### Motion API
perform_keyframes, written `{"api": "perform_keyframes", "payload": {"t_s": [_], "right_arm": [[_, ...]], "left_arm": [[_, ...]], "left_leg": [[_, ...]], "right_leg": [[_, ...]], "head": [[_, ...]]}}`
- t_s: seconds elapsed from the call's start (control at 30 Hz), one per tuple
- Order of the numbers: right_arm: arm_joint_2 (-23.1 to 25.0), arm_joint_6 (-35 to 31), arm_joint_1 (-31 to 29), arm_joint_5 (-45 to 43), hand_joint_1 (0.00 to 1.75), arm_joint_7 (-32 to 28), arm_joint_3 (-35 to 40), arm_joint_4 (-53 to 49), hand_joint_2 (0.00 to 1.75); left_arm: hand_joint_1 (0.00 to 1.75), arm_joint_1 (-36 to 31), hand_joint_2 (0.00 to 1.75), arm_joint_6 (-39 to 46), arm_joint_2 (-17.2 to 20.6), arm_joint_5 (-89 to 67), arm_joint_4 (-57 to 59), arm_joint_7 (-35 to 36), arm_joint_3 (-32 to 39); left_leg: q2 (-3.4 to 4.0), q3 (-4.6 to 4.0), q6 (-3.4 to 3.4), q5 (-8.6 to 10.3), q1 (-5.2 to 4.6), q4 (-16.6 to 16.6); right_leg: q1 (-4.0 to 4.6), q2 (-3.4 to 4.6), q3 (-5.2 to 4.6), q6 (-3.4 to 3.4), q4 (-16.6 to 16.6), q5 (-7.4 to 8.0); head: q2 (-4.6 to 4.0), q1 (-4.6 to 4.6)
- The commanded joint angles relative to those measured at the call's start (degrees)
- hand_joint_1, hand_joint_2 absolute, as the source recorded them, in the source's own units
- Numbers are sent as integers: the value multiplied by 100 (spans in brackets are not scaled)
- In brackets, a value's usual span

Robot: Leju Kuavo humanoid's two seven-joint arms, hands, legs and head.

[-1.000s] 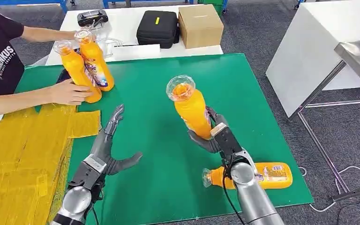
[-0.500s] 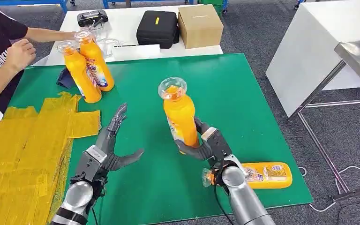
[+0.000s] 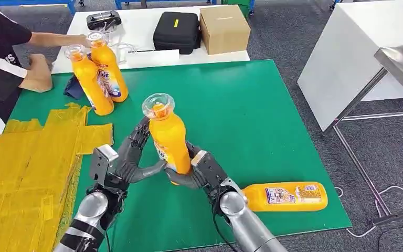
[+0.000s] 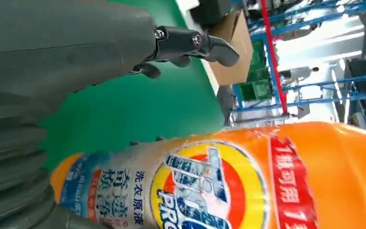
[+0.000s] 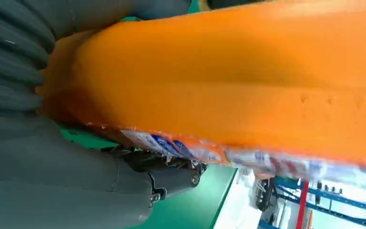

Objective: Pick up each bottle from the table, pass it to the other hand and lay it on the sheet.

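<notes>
Handover point: held bottle [image 3: 170, 139] upright above the green mat [image 3: 252, 105].
Nearest, we note a spare bottle [image 3: 286, 196] lying right; the right hand [image 3: 197, 170] grips the held bottle's base, left hand [image 3: 128, 157] fingers spread beside it, contact uncertain; yellow sheet [image 3: 26, 168] left, two bottles [image 3: 98, 73] far left.

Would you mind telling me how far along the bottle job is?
Nothing lies on the yellow sheet yet. The right hand holds an upright bottle against the left hand, mid-handover. One lying bottle and two standing bottles remain.
</notes>
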Motion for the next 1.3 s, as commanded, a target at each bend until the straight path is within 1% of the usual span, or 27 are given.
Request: {"api": "perform_keyframes", "payload": {"t_s": [0.03, 0.13, 0.17, 0.23, 0.27, 0.3, 0.33, 0.4, 0.43, 0.5, 0.53, 0.57, 0.6, 0.67, 0.77, 0.8, 0.83, 0.87, 0.97, 1.03, 1.07, 1.1, 1.13, 1.17, 1.23, 1.27, 1.3], "right_arm": [[-7, -119, -360, 25, 175, -35, 399, 563, 175], [0, -146, -375, 23, 175, -43, 425, 594, 175], [-1, -155, -378, 22, 175, -45, 430, 600, 175], [-9, -177, -375, 20, 175, -49, 442, 610, 175], [-9, -190, -367, 16, 175, -49, 439, 619, 175], [-7, -213, -365, 12, 175, -48, 435, 645, 175], [-6, -228, -358, 7, 175, -48, 431, 670, 175], [-12, -242, -348, 1, 175, -48, 421, 707, 175], [-17, -246, -344, 0, 175, -48, 420, 731, 175], [-23, -246, -339, 1, 175, -48, 422, 745, 175], [-22, -247, -342, 2, 175, -48, 423, 753, 175], [-22, -247, -342, 2, 175, -48, 423, 753, 175], [-22, -247, -342, 2, 175, -48, 423, 753, 175], [-13, -257, -344, 3, 175, -48, 421, 794, 175], [-11, -274, -337, 57, 175, -24, 498, 873, 175], [-4, -277, -337, 60, 175, -23, 509, 898, 175], [-4, -277, -337, 60, 175, -23, 509, 898, 175], [-4, -277, -337, 60, 175, -23, 509, 898, 175], [-4, -277, -337, 60, 175, -23, 509, 898, 175], [-3, -288, -343, 86, 175, -12, 540, 928, 175], [1, -292, -339, 93, 175, -9, 556, 954, 175], [8, -298, -341, 103, 175, -8, 573, 985, 175], [10, -298, -331, 103, 175, -8, 576, 990, 175], [14, -307, -327, 108, 175, -7, 588, 1017, 175], [12, -315, -320, 110, 175, -8, 600, 1030, 175], [6, -338, -309, 115, 175, -14, 594, 1017, 175], [6, -338, -309, 115, 175, -14, 594, 1017, 175]], "left_arm": [[0, -292, 175, -67, 78, 89, 549, 67, -283], [0, -263, 175, -91, 76, 105, 538, 70, -356], [0, -256, 175, -100, 75, 132, 529, 64, -358], [0, -241, 175, -93, 71, 164, 502, 56, -368], [0, -233, 175, -110, 75, 197, 487, 52, -370], [0, -227, 175, -110, 88, 211, 471, 51, -385], [0, -211, 175, -111, 91, 216, 449, 47, -398], [0, -185, 175, -110, 90, 216, 408, 41, -424], [0, -172, 175, -104, 82, 216, 381, 43, -438], [0, -170, 175, -99, 73, 215, 362, 51, -447], [0, -164, 175, -98, 78, 216, 349, 48, -450], [0, -164, 175, -98, 78, 216, 349, 48, -450], [0, -164, 175, -98, 78, 216, 349, 48, -450], [0, -159, 175, -85, 76, 241, 307, 30, -446], [0, -123, 175, -179, 24, 528, 270, 44, -345], [0, -123, 175, -179, 28, 535, 259, 46, -352], [0, -123, 175, -179, 28, 535, 259, 46, -352], [0, -123, 175, -179, 28, 535, 259, 46, -352], [0, -123, 175, -179, 28, 535, 259, 46, -352], [0, -121, 175, -177, 8, 624, 254, 56, -318], [0, -121, 175, -185, -7, 696, 251, 70, -298], [0, -122, 175, -224, -5, 782, 249, 100, -297], [0, -120, 175, -224, -4, 782, 250, 100, -298], [0, -113, 175, -197, -18, 819, 248, 98, -289], [0, -96, 175, -161, -45, 895, 243, 85, -259], [169, -80, 175, -133, -64, 946, 228, 72, -230], [169, -80, 175, -133, -64, 946, 228, 72, -230]], "left_leg": [[-10, 21, -7, -8, 5, -2], [-11, 45, -13, -22, 13, 6], [-6, 25, -8, -11, 6, 0], [-9, 43, -12, -21, 13, 6], [-8, 24, -7, -11, 7, 1], [-6, 33, -10, -17, 11, 5], [-7, 17, -5, -6, 5, -1], [-10, 37, -10, -19, 12, 5], [-7, 21, -6, -9, 5, -1], [-9, 38, -10, -19, 12, 4], [-7, 22, -7, -10, 6, 0], [-10, 32, -9, -15, 10, 2], [-7, 20, -6, -8, 5, -1], [-9, 37, -11, -19, 11, 5], [-9, 39, -11, -19, 11, 3], [-5, 22, -7, -10, 7, -1], [-6, 34, -9, -18, 10, 4], [-4, 21, -7, -10, 7, 0], [-9, 31, -9, -16, 10, 3], [-5, 18, -6, -8, 6, 0], [-6, 34, -10, -19, 12, 7], [-6, 16, -6, -7, 5, -1], [-8, 28, -8, -15, 8, 4], [-6, 16, -6, -7, 6, 0], [-9, 38, -11, -21, 13, 7], [-8, 26, -8, -14, 10, 2], [-9, 35, -10, -19, 12, 5]], "right_leg": [[4, -4, 22, -9, -3, -8], [12, 0, 47, -17, 0, -19], [6, 0, 25, -10, -2, -9], [12, 0, 44, -16, 0, -17], [6, -2, 25, -10, -2, -9], [10, 2, 34, -13, -1, -13], [4, -2, 17, -8, -3, -6], [11, -1, 39, -15, -1, -15], [4, -1, 22, -9, -3, -7], [11, 0, 41, -14, -3, -15], [5, 0, 23, -9, -3, -8], [9, -2, 35, -12, -3, -13], [5, -1, 21, -9, -4, -7], [10, 0, 39, -14, -1, -16], [10, 0, 41, -14, -2, -16], [6, 1, 23, -9, -4, -7], [9, 3, 35, -13, -1, -14], [7, 2, 22, -10, -4, -7], [9, -1, 32, -12, -2, -13], [5, 1, 18, -8, -2, -7], [11, 3, 35, -13, -1, -15], [5, -1, 16, -8, -3, -6], [8, 0, 29, -11, -1, -12], [6, -1, 17, -8, -3, -6], [12, 0, 41, -15, -1, -17], [9, -1, 28, -11, -3, -11], [11, 0, 37, -14, -2, -15]], "head": [[0, 0], [0, 0], [0, 0], [0, 0], [0, 0], [0, 0], [0, 0], [0, 0], [0, 0], [0, 0], [0, 2], [0, 0], [0, 0], [0, 0], [0, 0], [0, 0], [0, 0], [0, 0], [0, 0], [0, 0], [0, 0], [0, 0], [0, 0], [0, 0], [0, 0], [0, 0], [0, 0]]}}
